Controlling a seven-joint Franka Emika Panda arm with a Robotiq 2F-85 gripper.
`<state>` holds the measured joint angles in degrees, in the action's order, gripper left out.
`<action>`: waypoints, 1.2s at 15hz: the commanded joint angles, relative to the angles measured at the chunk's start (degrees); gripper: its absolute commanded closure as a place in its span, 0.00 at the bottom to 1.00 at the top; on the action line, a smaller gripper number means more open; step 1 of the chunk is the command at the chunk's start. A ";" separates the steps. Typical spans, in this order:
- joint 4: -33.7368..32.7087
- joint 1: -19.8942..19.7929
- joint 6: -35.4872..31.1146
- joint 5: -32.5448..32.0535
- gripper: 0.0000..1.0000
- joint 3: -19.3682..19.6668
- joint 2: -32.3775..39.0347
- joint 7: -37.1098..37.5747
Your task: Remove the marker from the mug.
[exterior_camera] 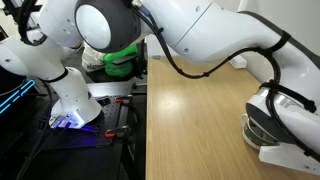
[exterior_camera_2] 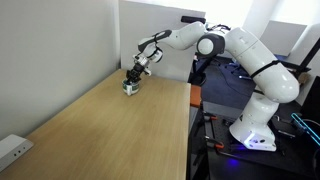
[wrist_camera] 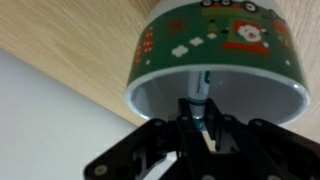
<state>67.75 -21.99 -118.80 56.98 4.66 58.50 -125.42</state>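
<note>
White arm [exterior_camera_2: 190, 38] stretched low, pincer [wrist_camera: 197, 128] clamped on marker [wrist_camera: 203, 86] inside mug [wrist_camera: 200, 52].

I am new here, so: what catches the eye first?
In an exterior view, a big white arm stretches over the wooden table to its far end. There, in the wrist view, the end effector is shut on a marker standing inside a green mug with Christmas pictures.

The mug [wrist_camera: 215, 55] is cropped at top, the marker [wrist_camera: 203, 93] partly hidden behind the jaws.
</note>
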 commanded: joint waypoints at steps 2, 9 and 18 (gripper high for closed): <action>-0.43 0.00 -0.59 0.26 0.95 0.32 -0.80 2.18; 2.62 -1.24 0.17 1.88 0.95 0.19 -4.99 3.38; 9.27 -2.38 0.72 4.02 0.95 -0.41 -13.20 1.53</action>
<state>71.39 -23.90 -118.69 59.72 4.66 50.48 -123.11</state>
